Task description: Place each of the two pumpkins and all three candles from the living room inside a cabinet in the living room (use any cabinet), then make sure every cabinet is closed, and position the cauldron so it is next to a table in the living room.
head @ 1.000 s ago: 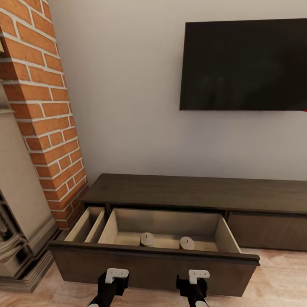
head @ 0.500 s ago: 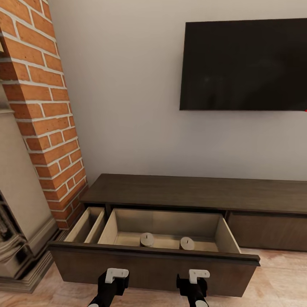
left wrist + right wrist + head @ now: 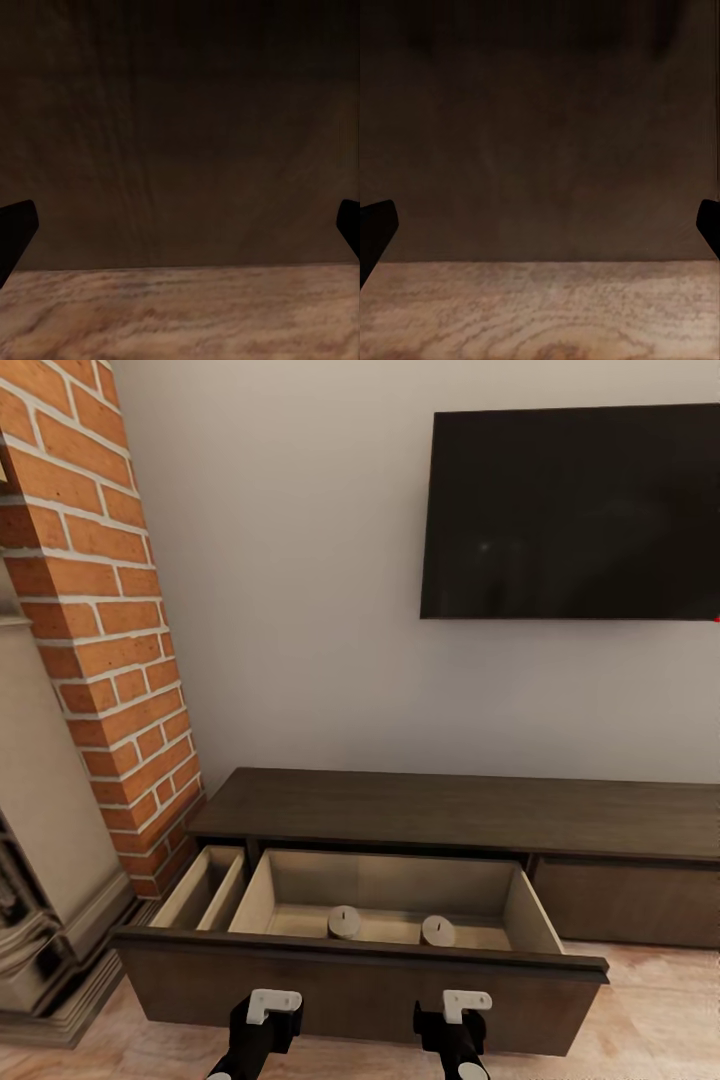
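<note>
Dark brown wood fills the lower scene: the cabinet (image 3: 450,810) with 1 drawer (image 3: 360,980) pulled out and 2 candles (image 3: 344,922) inside.

The low cabinet runs along the pale wall under the black TV (image 3: 575,510), with the red brick chimney (image 3: 95,610) at its left end and light plank floor (image 3: 660,1010) in front. The open drawer shows pale wood inside; 1 candle stands left of centre, the other (image 3: 438,931) just to its right, apart from each other, both near the drawer front. The left gripper (image 3: 272,1006) and right gripper (image 3: 464,1004) sit low before that drawer front, well apart. In each wrist view the 2 dark fingertips (image 3: 15,232) (image 3: 375,229) stand wide at the edges, spread and gripping nothing, facing the dark panel above the floor.
</note>
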Controlling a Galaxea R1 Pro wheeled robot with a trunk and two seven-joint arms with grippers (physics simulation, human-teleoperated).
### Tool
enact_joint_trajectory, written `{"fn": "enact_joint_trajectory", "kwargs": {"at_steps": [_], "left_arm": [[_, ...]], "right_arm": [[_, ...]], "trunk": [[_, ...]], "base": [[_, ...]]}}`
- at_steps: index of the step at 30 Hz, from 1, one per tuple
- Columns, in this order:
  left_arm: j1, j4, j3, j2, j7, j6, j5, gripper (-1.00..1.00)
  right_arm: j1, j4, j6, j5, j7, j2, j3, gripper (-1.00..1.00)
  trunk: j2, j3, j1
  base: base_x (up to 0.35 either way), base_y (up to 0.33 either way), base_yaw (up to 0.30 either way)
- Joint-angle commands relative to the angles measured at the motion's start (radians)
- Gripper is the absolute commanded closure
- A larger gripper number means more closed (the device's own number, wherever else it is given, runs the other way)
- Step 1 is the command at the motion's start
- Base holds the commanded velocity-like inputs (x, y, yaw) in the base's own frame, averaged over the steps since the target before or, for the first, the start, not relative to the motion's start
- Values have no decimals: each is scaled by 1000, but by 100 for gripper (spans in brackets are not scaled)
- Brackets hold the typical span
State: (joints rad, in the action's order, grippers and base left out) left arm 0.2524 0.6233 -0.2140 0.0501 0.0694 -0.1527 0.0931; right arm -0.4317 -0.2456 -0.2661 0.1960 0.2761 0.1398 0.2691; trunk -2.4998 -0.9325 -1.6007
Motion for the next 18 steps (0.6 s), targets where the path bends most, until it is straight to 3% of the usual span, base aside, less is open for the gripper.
{"fn": "enact_joint_trajectory", "kwargs": {"at_steps": [1, 13, 18], "left_arm": [[1, -1, -7, -1, 7, -4, 10, -100], [1, 1, -7, -1, 7, -4, 10, -100], [1, 0, -7, -1, 7, -3, 10, -100]], "right_arm": [[-1, 1, -4, 10, 5, 0, 9, -100], [-1, 3, -4, 4, 3, 0, 11, -100], [-1, 3, -4, 4, 3, 0, 12, -100]], "trunk": [[0, -1, 0], [0, 2, 0], [0, 4, 0]], "base": [[0, 0, -100], [2, 0, -54], [126, 0, -65]]}}
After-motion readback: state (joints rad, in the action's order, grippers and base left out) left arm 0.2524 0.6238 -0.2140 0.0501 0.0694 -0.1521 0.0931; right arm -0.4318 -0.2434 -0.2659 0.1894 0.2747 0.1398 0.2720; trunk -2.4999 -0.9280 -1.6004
